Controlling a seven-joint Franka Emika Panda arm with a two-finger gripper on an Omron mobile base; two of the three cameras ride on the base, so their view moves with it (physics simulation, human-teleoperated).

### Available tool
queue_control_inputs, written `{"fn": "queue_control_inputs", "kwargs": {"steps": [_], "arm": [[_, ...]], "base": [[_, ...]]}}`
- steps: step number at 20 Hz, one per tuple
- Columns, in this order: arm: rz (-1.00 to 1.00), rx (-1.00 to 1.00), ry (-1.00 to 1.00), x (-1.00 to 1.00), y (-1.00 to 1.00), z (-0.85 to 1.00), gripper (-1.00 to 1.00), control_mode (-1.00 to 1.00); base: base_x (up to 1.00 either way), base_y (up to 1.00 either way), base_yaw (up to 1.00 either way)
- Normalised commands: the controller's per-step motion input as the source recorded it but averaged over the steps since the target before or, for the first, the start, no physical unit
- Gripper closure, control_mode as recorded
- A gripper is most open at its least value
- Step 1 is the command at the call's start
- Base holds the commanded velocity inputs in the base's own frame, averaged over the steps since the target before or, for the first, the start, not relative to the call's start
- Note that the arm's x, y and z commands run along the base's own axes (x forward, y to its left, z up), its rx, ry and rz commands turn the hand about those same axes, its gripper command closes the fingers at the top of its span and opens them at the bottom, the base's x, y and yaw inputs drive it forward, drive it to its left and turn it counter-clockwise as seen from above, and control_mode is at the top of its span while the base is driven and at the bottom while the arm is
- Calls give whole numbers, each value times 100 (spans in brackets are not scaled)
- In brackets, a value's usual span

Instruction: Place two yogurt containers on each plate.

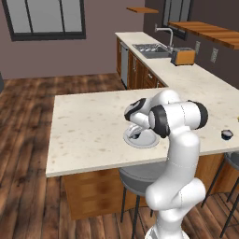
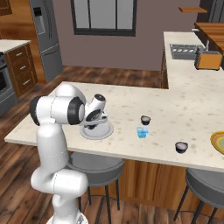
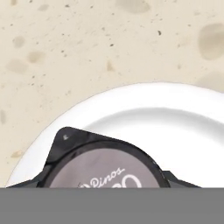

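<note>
My gripper (image 1: 135, 134) (image 2: 92, 125) hangs low over the pale grey plate (image 1: 148, 142) (image 2: 104, 131) near the counter's front edge. It is shut on a dark yogurt container (image 3: 103, 168) with a pale printed lid, which sits over the plate's (image 3: 175, 127) left side. I cannot tell whether the cup touches the plate. To the right on the counter stand another dark yogurt container (image 2: 145, 119), a light blue one (image 2: 142, 132) and a third dark one (image 2: 181, 147) (image 1: 227, 135). The yellow plate (image 2: 218, 142) shows at the right edge.
Grey stools (image 1: 139, 178) (image 2: 93, 164) (image 2: 209, 183) stand under the counter's front edge. A toaster (image 1: 183, 56) (image 2: 207, 59) and a sink (image 1: 150, 48) sit on the far counter run. Bare counter (image 1: 88, 126) stretches left of the grey plate.
</note>
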Motion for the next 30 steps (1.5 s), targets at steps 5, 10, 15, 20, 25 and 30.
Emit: {"fn": "queue_control_inputs", "kwargs": {"steps": [5, 10, 15, 20, 25, 30], "arm": [[0, -1, 7, 0, 1, 0, -100, -100], [0, 0, 8, 0, 0, 2, -100, -100], [1, -1, 1, 0, 0, 9, -100, -100], [0, -3, 0, 0, -11, 22, -100, -100], [0, -1, -3, 0, -16, 35, -100, -100], [0, -1, 0, -16, -33, 31, -100, -100]], "base": [[0, 0, 0], [0, 0, 0], [0, 0, 0], [0, 0, 0], [0, 0, 0], [0, 0, 0]]}}
